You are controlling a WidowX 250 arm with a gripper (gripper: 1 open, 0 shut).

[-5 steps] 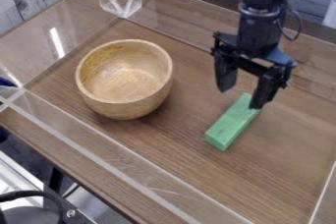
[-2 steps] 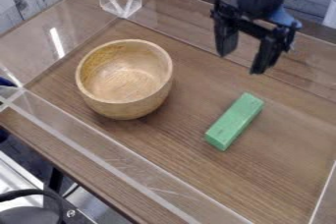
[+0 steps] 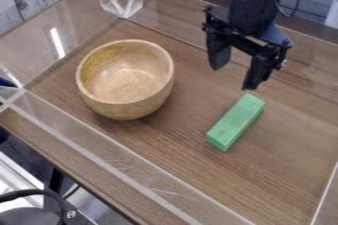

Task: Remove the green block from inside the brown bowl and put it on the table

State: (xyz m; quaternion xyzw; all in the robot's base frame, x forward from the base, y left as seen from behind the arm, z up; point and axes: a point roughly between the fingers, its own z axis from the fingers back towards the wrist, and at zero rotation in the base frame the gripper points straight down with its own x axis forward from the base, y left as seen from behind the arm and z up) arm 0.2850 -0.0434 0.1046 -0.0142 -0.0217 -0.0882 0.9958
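Note:
The green block (image 3: 235, 122) lies flat on the table (image 3: 158, 145), to the right of the brown bowl (image 3: 126, 77) and apart from it. The bowl's hollow is empty. My gripper (image 3: 239, 64) hangs above the table just beyond the block's far end, pointing down, its two dark fingers spread wide with nothing between them. It touches neither the block nor the bowl.
Clear acrylic walls (image 3: 79, 130) edge the tabletop on all sides. A small clear bracket (image 3: 122, 0) stands at the back left corner. Bare wood lies in front of the bowl and the block.
The gripper has lifted away from the far end of the green block and drifted a little to the left. The block stays where it lay on the table.

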